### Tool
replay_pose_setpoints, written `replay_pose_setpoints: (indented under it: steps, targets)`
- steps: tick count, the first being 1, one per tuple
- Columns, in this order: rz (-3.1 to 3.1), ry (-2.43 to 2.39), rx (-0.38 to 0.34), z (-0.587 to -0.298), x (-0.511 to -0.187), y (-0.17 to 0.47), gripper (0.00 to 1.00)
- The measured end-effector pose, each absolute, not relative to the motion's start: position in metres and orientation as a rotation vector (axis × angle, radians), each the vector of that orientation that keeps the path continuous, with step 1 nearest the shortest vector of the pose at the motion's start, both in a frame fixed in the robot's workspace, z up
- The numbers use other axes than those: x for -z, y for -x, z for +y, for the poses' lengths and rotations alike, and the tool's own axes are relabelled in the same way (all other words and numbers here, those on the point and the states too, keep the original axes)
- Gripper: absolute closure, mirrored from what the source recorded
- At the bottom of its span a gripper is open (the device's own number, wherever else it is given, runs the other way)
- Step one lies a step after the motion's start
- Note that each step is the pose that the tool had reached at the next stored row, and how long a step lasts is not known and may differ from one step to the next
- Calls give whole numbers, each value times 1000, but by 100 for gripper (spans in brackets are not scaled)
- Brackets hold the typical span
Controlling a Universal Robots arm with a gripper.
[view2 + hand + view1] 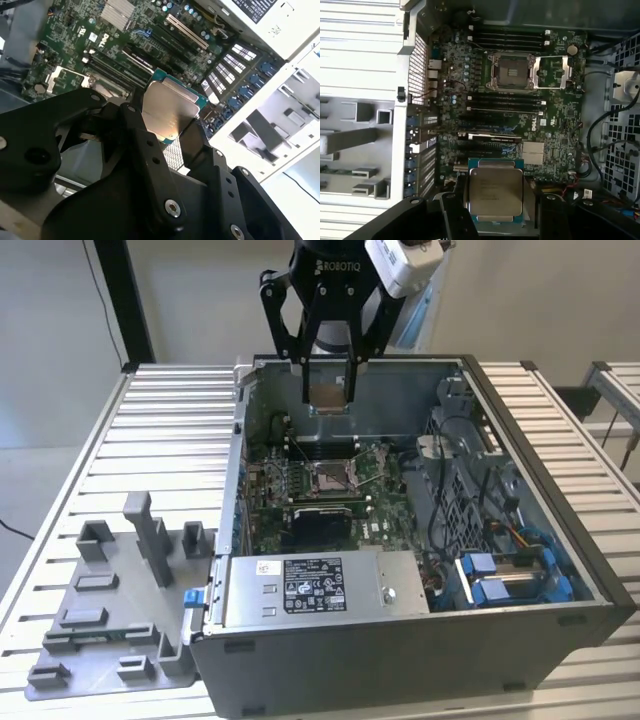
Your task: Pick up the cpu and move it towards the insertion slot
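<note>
The cpu (494, 192) is held clamped in the gripper (330, 392) — carrying seems underway; alignment above the insertion slot (331, 477) is needed.

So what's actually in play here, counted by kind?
Small square silvery chips (cpu), held by the black gripper: 1
Shiny metal-framed processor sockets (insertion slot): 1
Open computer cases: 1
Grey plastic trays with raised blocks: 1
Total: 4
</note>
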State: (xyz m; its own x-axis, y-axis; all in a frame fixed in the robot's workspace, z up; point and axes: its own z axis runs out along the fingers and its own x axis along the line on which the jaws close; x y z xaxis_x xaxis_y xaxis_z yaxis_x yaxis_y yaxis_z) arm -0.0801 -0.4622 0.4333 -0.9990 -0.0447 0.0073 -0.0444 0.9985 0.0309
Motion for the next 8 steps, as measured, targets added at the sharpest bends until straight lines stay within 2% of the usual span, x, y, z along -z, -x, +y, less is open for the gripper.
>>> replay_pose_setpoints:
  steps: [5,8]
  targets:
    - [-3133,-70,48,-460,-433,80,100]
    - [-3133,-70,48,-450,-433,80,100]
